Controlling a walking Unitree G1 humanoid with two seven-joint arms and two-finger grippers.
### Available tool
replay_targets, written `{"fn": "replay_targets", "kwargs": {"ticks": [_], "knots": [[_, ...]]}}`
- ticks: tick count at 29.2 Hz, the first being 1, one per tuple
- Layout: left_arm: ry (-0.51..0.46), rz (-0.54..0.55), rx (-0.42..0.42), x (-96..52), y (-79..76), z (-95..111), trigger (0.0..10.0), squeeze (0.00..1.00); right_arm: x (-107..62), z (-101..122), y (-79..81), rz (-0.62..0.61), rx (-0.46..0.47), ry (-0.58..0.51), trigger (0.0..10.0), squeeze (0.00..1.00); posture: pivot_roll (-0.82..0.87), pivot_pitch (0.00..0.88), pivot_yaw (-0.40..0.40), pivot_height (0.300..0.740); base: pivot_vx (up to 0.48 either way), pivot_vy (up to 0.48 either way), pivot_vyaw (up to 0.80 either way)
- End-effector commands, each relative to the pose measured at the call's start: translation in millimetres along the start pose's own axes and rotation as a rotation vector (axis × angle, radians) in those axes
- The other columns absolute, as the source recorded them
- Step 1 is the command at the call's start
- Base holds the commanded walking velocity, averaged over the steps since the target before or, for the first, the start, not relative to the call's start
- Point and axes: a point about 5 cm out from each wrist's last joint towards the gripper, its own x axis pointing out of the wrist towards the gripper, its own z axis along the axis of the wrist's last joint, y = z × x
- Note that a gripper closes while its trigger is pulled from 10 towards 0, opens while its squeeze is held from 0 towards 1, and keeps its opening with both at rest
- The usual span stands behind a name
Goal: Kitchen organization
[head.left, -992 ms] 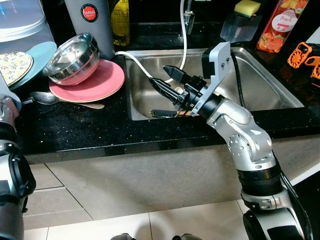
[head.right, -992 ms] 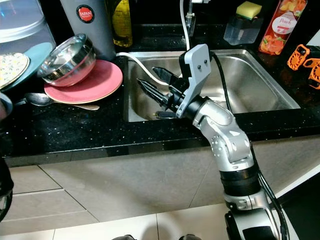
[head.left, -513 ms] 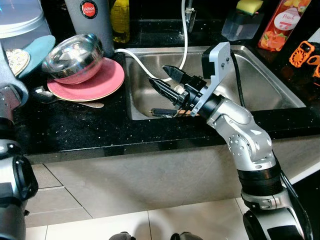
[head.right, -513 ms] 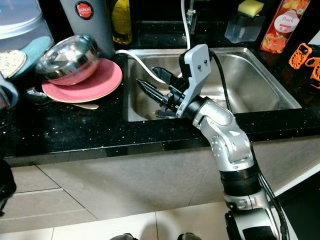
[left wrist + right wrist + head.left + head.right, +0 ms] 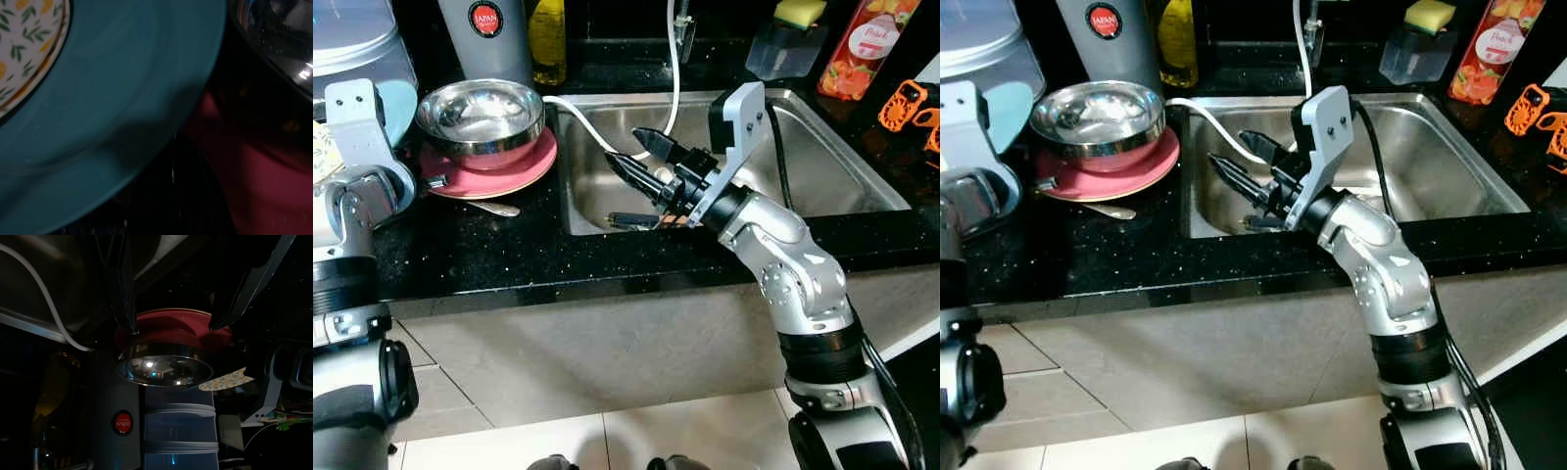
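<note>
Right claw over the sink, steel bowl upright on the pink plate.

The right claw [image 5: 644, 157] hangs mid-frame above the stainless steel sink [image 5: 822, 166], fingers spread wide and empty. In the upper left, the shiny round steel bowl [image 5: 481, 110] sits upright on the pink round plate [image 5: 524, 166] on the black speckled counter [image 5: 489, 250], a teal plate [image 5: 122, 98] just beside it. Whether the left claw is spread or closed cannot be told.

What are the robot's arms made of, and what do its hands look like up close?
Both arms are rounded silver metal segments with black bands at the joints. The right arm has a black cable running along it and a flat grey bracket with two small holes at the wrist. The right gripper has two long, tapered black fingers. The left arm carries the same grey bracket.
</note>
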Motion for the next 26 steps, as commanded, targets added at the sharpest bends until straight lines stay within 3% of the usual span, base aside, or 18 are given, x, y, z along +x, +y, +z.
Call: {"fn": "replay_targets", "kwargs": {"ticks": [1,8,20,26], "knots": [[0.051,-0.015,0.010,-1.8,-7.2,-15,10.0,0.00,-0.7,1,0.7,0.004,-0.006,-0.002,10.0,0.00,0.12,0.055,-0.024,0.740,0.000,0.000,0.00],[0.040,-0.035,0.109,-11.3,-15.1,-20,10.0,0.00,-1.4,1,0.6,0.004,-0.005,-0.002,10.0,0.00,0.12,0.058,-0.025,0.740,0.000,0.000,0.00],[0.068,-0.206,0.335,-34.1,-39.8,-29,10.0,0.00,0.1,0,0.8,0.011,-0.001,0.001,10.0,0.00,0.12,0.058,-0.025,0.740,0.000,0.000,0.00],[0.082,-0.212,0.354,-37.3,-40.6,-30,10.0,0.00,0.2,0,0.8,0.011,-0.003,0.001,10.0,0.00,0.13,0.066,-0.021,0.740,0.000,0.000,0.00]]}}
